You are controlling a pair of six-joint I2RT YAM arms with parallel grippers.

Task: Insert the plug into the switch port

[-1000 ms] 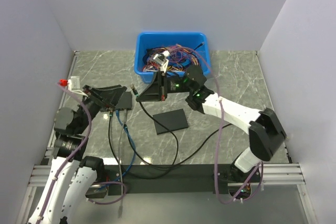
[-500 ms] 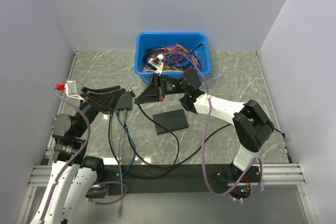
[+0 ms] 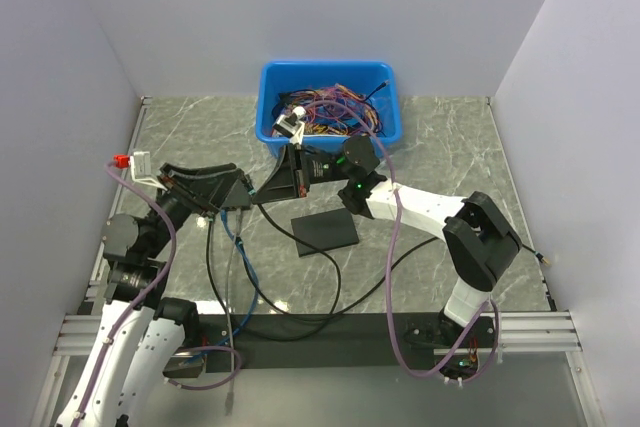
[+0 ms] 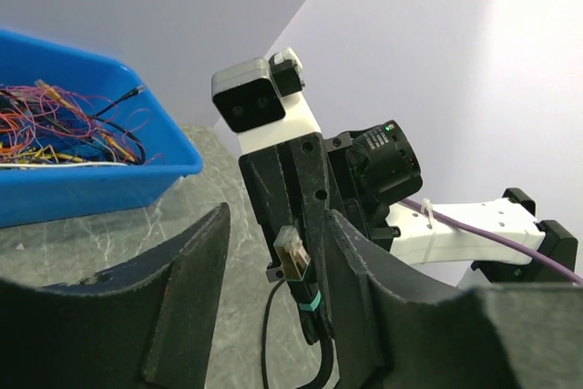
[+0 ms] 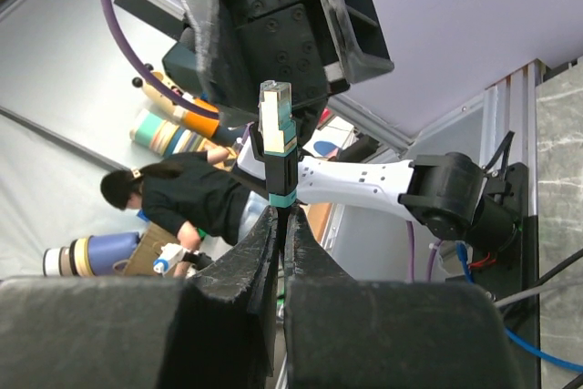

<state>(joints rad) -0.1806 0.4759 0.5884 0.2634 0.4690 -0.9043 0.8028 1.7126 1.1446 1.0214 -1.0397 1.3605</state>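
While blue plastic wire bin (image 3: 330, 67) sits behind and matte black slab (image 3: 325, 231) lies nearby, right gripper (image 5: 281, 221) clamps clear teal-booted plug (image 5: 276, 125) aloft, facing half-open empty left gripper (image 4: 278, 225) beside dark charcoal switch box (image 3: 238, 193)

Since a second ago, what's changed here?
The right arm swung its elbow in leftward, carrying the right gripper and its plug left and slightly nearer, closer to the left gripper. Nothing was grabbed or released: the plug stays pinched. The left gripper, slab and bin stayed about where they were.
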